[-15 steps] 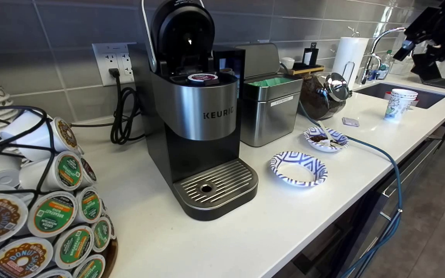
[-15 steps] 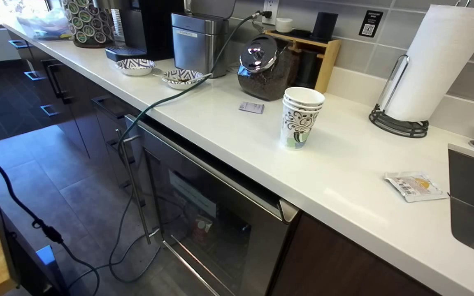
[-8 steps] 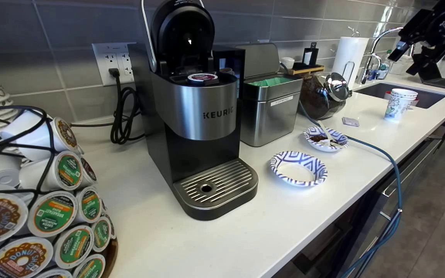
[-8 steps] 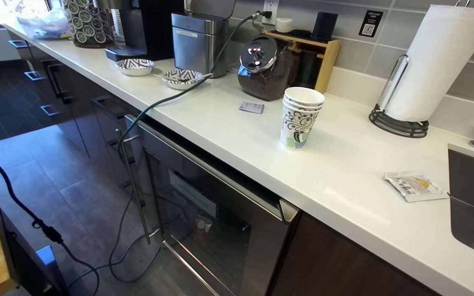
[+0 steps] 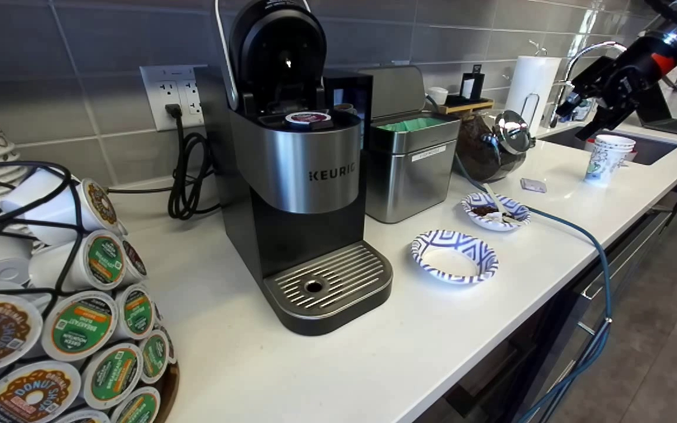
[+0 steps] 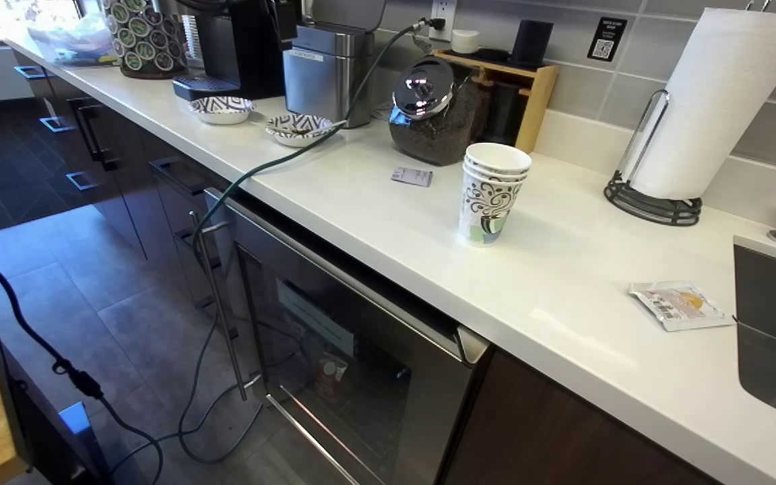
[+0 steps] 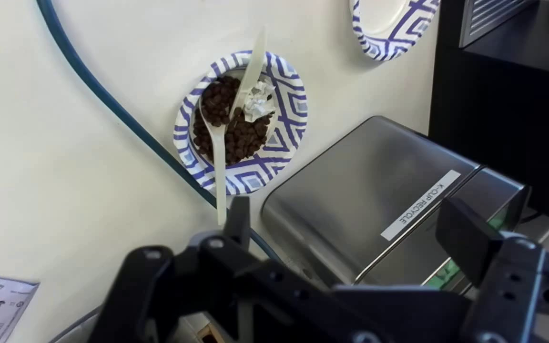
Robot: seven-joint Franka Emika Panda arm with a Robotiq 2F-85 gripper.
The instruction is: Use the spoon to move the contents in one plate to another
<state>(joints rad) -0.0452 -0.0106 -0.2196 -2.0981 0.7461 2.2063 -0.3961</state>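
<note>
A patterned paper plate holds dark brown pellets and a crumpled white piece. It also shows in both exterior views. A white plastic spoon lies in it, bowl among the pellets, handle over the rim. A second white utensil lies across the plate; its far end is hidden. A matching plate with no contents stands beside it, also in an exterior view. My gripper is open and empty, in the air; in an exterior view it hangs near the sink.
A steel K-cup bin and the Keurig machine stand close to the plates. A blue-green cable runs past the filled plate and over the counter edge. A glass jar, stacked cups and paper towels stand further along.
In an exterior view my gripper has come down and to the left, towards the plates, with more of the arm showing. The plates and spoon have not moved.
</note>
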